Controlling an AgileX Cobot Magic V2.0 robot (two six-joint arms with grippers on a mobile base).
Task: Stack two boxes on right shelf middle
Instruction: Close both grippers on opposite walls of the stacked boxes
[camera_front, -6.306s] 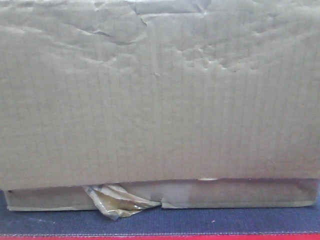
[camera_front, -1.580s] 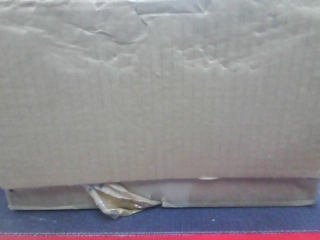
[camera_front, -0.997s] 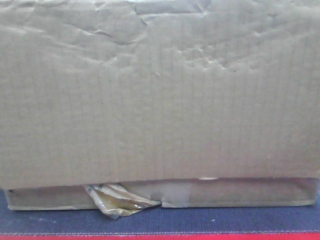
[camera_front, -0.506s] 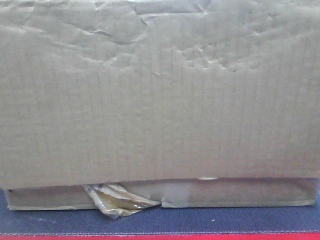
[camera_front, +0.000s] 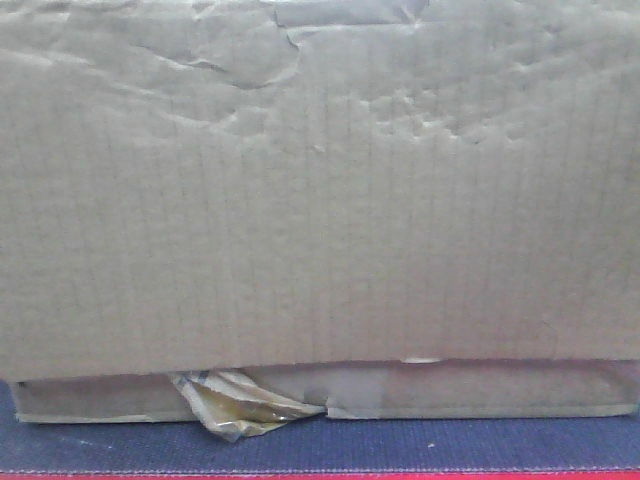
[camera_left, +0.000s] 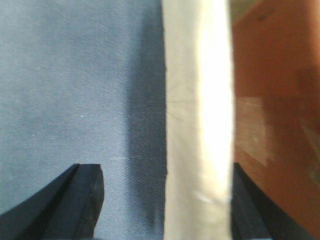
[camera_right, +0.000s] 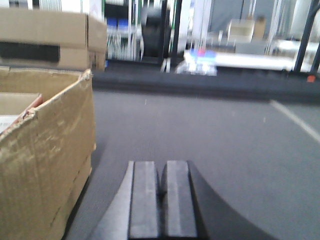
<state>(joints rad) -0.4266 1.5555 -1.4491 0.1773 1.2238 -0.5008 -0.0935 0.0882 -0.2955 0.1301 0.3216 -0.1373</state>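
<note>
A large brown corrugated cardboard box (camera_front: 320, 190) fills nearly the whole front view, its face creased and dented near the top. It sits on a wide flat brown cardboard box (camera_front: 480, 390), of which only a low strip shows beneath it. A crumpled yellowish tape tag (camera_front: 245, 405) hangs from that strip, left of centre. Both boxes rest on a dark blue-grey matted counter (camera_front: 450, 445) with a thin red edge along the bottom of the view. The shelf cannot be made out in any view.

The left hand (camera_left: 165, 172) is spread wide astride an upright pale cardboard wall (camera_left: 197, 125). Its left dark finger (camera_left: 80, 200) stands apart from the wall over the blue-grey mat, while the other dark finger (camera_left: 255, 215) lies just beside the wall over the brown inner side. Which box this wall belongs to cannot be told.

The right hand (camera_right: 161, 170) is closed with nothing between its grey pads (camera_right: 145, 200), which all but touch. It is low over the grey mat, with an open-topped brown cardboard box (camera_right: 45, 150) just to its left and apart from it. The background is blurred.
</note>
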